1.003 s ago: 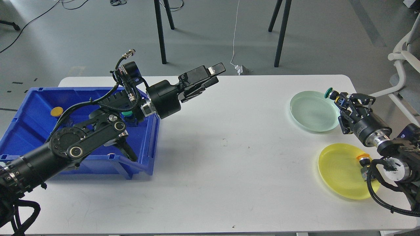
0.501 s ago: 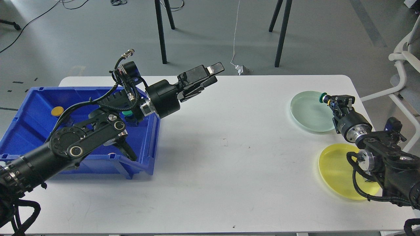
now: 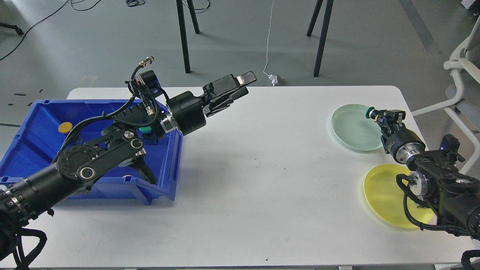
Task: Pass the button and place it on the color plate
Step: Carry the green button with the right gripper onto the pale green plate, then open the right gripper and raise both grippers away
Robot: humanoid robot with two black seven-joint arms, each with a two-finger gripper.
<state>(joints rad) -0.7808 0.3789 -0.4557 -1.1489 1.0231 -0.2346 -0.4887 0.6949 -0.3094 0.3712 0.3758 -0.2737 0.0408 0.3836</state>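
My right gripper (image 3: 379, 115) is shut on a green button (image 3: 370, 111) and holds it just over the right rim of the pale green plate (image 3: 352, 127). A yellow plate (image 3: 384, 195) lies nearer on the right, partly covered by my right arm. My left gripper (image 3: 248, 84) hangs above the table's back middle, to the right of the blue bin (image 3: 30, 150). Its fingers stand wide open with nothing between them. A yellow button (image 3: 65, 127) and a green button (image 3: 144, 130) lie in the bin.
The blue bin fills the table's left side under my left arm. Chair and table legs stand on the floor behind the table. A white chair (image 3: 459, 63) is at the far right. A white cable hangs down to the back edge.
My right arm has turned and carried the green button a little left and down onto the green plate's rim. An orange button on the yellow plate is now hidden by that arm. The left arm stays still.
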